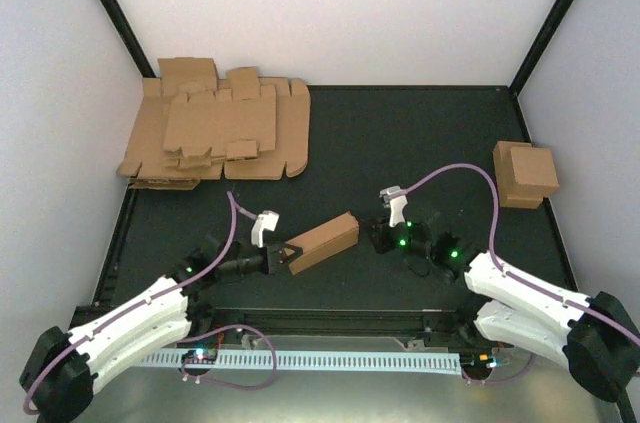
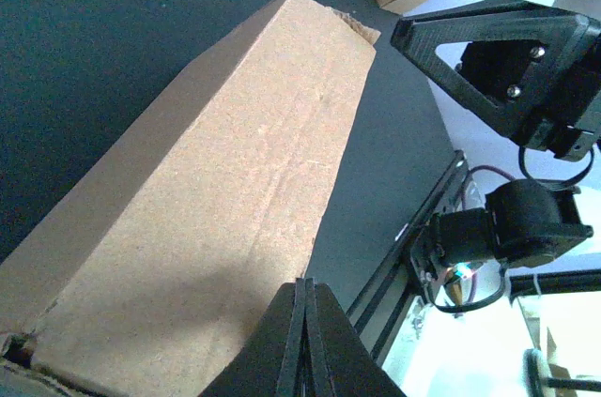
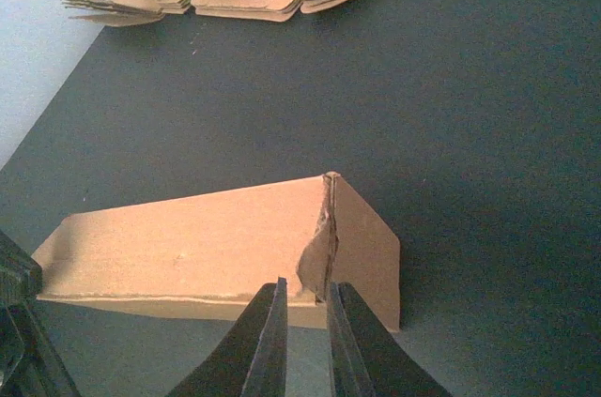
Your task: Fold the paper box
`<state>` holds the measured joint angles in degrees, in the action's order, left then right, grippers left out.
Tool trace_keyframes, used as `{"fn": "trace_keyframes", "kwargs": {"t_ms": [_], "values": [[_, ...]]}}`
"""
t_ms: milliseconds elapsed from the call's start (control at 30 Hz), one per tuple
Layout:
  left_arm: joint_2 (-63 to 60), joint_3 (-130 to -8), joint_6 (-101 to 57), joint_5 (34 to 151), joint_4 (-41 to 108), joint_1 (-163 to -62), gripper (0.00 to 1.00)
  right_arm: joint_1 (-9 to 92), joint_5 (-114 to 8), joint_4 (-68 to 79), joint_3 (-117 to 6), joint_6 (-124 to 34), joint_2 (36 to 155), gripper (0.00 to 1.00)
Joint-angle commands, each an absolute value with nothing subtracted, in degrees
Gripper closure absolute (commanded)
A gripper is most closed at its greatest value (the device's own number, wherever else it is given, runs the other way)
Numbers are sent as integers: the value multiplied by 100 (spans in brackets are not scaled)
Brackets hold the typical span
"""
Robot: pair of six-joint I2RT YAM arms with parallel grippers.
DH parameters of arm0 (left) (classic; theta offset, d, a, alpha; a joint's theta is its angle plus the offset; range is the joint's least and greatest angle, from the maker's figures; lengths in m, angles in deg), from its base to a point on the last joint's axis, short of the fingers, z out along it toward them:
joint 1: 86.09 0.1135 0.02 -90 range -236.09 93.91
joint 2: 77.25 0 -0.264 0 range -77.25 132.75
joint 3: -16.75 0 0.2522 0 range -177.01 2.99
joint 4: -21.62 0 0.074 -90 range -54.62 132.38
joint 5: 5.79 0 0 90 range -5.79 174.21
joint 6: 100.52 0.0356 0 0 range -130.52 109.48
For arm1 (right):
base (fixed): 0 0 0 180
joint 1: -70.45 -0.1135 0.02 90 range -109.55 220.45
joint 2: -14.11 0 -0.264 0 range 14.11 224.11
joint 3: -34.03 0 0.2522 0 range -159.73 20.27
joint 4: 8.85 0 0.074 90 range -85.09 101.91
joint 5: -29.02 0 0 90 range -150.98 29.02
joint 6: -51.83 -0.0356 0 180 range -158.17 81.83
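Two grippers flanked the paper box (image 1: 322,243), lying midway across the table (image 1: 420,143): left gripper (image 1: 284,256) closed tight against one end (nothing visibly pinched), right gripper (image 1: 379,236) narrowly parted, empty, just beside the other end

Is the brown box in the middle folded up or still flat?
Folded up: the paper box has raised sides and a long boxy shape, unlike the flat pile behind it.
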<state>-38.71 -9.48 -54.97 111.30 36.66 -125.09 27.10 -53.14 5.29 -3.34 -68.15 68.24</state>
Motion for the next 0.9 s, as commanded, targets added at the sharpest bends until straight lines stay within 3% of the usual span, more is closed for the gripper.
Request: {"fn": "trace_keyframes", "kwargs": {"t_ms": [0,600,867], "values": [[-3746,-605,-5775,11310,2954,-12469,98,2730,-5258,388,-360,-6815,6852,84],[-4459,-1317,-5570,11082,3794,-12404,98,2732,-5316,462,-433,-6750,6812,84],[-4338,-560,-5809,11003,3172,-12386,98,2734,-5349,438,-407,-6753,6832,84]]}}
